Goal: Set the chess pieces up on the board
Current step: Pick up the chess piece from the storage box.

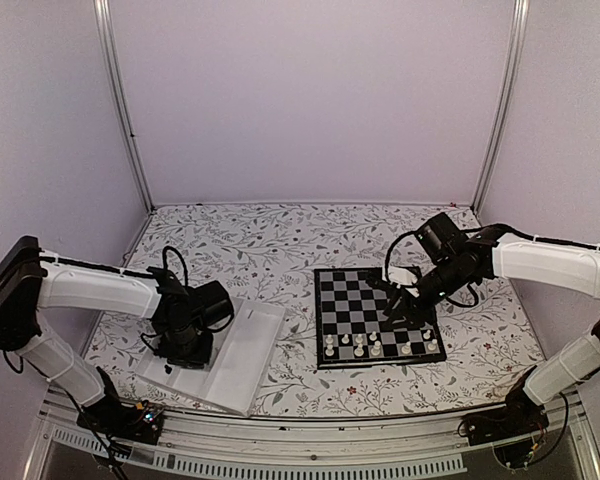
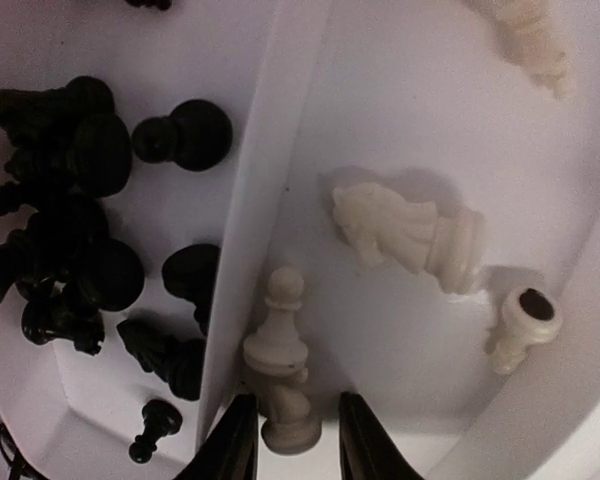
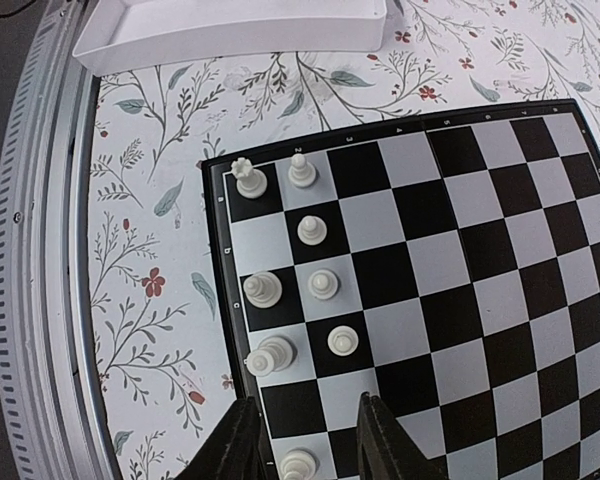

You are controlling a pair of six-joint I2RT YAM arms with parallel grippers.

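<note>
The board (image 1: 375, 290) lies right of centre, with several cream-white chess pieces (image 1: 360, 347) standing on its two near rows. In the right wrist view they stand along the board's (image 3: 460, 250) left edge. My right gripper (image 3: 305, 440) hovers open above them (image 1: 408, 305), holding nothing. My left gripper (image 1: 185, 348) is down in the white tray (image 1: 252, 350). Its jaws (image 2: 298, 450) straddle the base of a cream piece (image 2: 290, 415) that lies under a cream pawn (image 2: 277, 335) against the divider (image 2: 255, 200). A gap shows at the right finger. A cream knight (image 2: 410, 232) lies close by.
Several black pieces (image 2: 75, 200) are heaped in the tray's left compartment. Another small cream pawn (image 2: 525, 325) and a cream piece (image 2: 530, 35) lie in the middle compartment. The tray (image 3: 230, 30) sits left of the board on the floral cloth (image 1: 280, 250).
</note>
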